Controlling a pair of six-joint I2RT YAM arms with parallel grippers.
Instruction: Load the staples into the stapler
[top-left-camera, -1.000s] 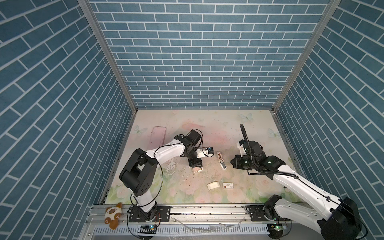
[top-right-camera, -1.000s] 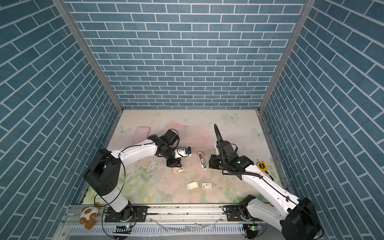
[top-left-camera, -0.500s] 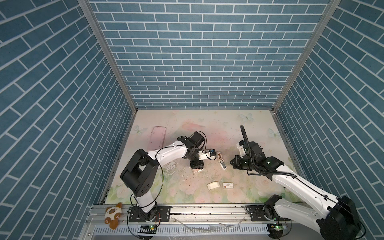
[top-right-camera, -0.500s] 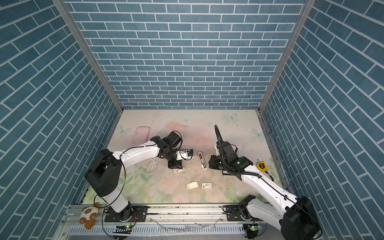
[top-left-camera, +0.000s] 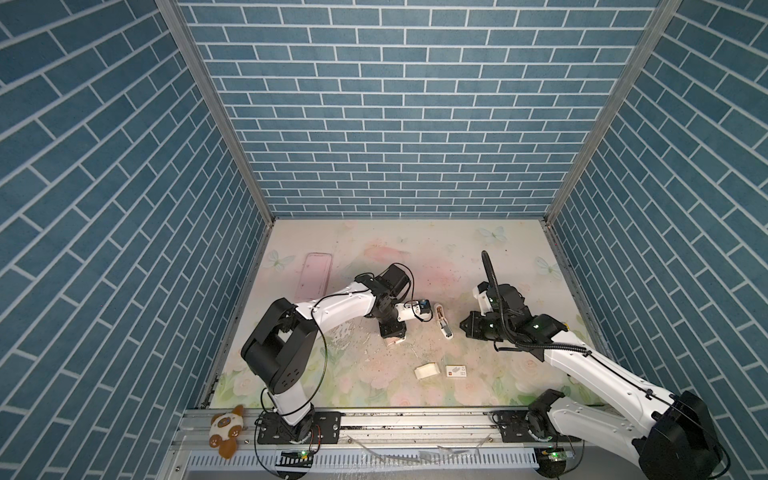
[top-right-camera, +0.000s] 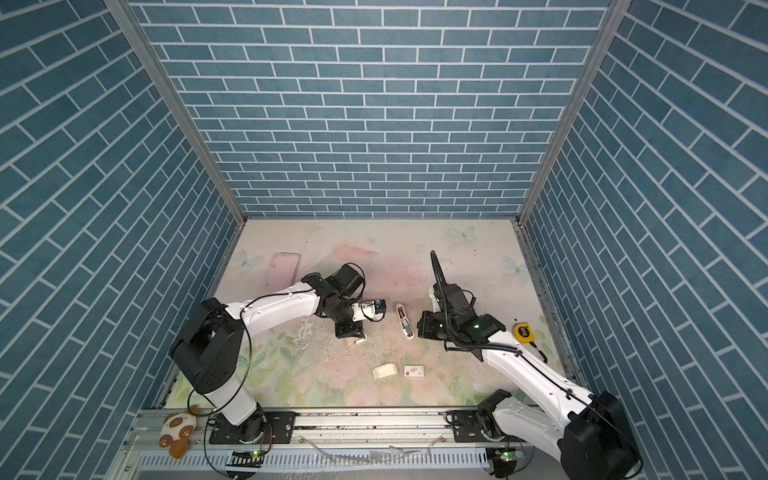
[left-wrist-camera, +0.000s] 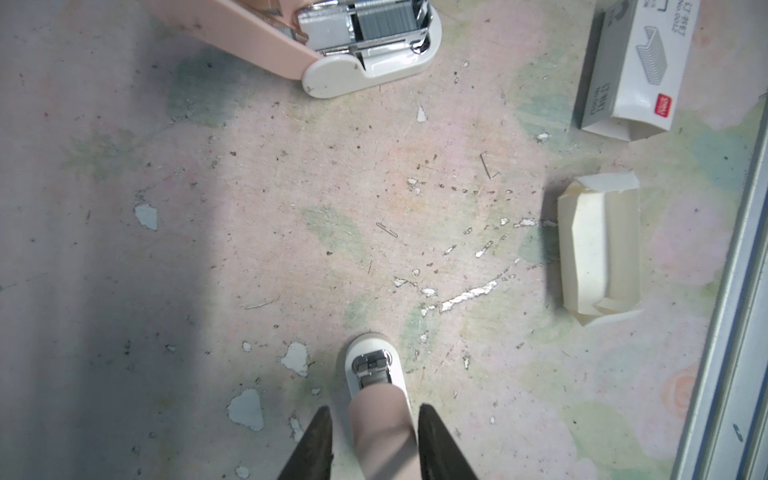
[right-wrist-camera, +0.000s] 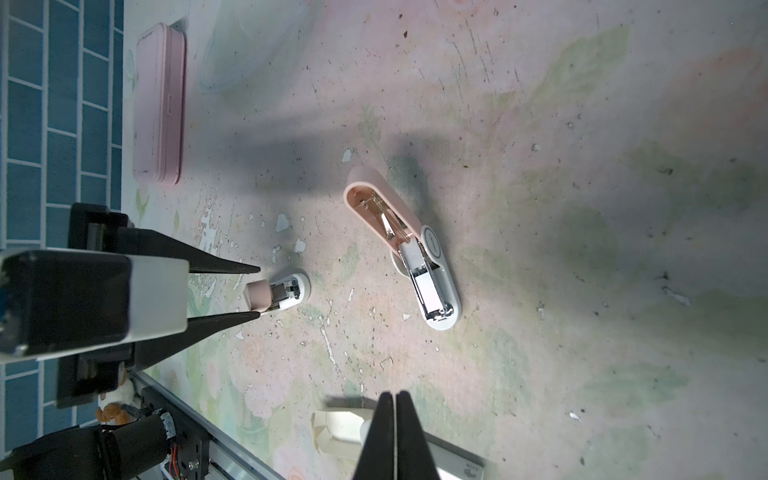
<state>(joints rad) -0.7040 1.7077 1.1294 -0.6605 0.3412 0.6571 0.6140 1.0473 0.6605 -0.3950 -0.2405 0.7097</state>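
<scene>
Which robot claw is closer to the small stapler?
Left. The left gripper straddles the small stapler, one finger on each side. The right gripper, shut, is apart from it, on the far side of the open stapler.

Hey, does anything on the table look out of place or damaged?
Yes: loose staples lie scattered on the mat, whose print is chipped in white flakes. The white cardboard tray looks empty and sits apart from its sleeve.

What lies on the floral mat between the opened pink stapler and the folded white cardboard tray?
Loose staples and white chips in the mat's print, seen in the left wrist view between the open stapler and the tray.
</scene>
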